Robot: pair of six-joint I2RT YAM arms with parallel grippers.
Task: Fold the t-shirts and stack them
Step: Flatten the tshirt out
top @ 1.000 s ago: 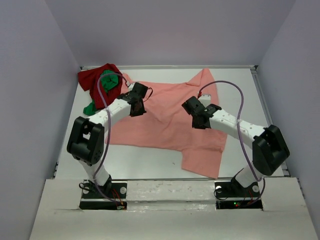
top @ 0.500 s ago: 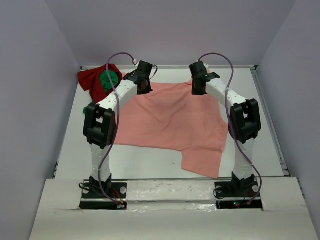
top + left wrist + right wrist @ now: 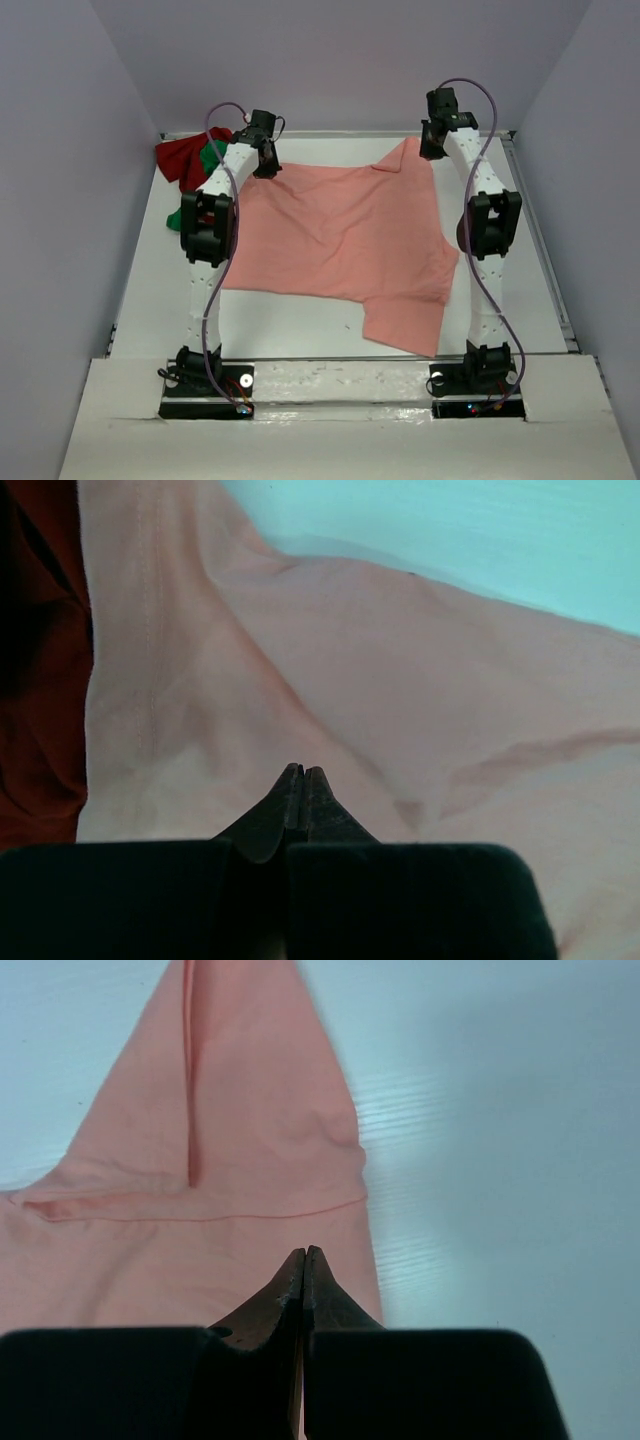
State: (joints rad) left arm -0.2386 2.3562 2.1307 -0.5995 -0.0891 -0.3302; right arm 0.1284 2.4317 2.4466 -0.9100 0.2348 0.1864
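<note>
Left gripper (image 3: 302,771), right gripper (image 3: 304,1252): both clenched empty above far corners of the salmon-pink shirt (image 3: 340,235); I judge shut tips would shove, not grasp, it.

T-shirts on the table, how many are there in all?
3. A big pink shirt lies spread across the middle of the table. A dark red shirt is bunched in the far left corner, with a green shirt crumpled against it. More could be hidden beneath those two.
</note>
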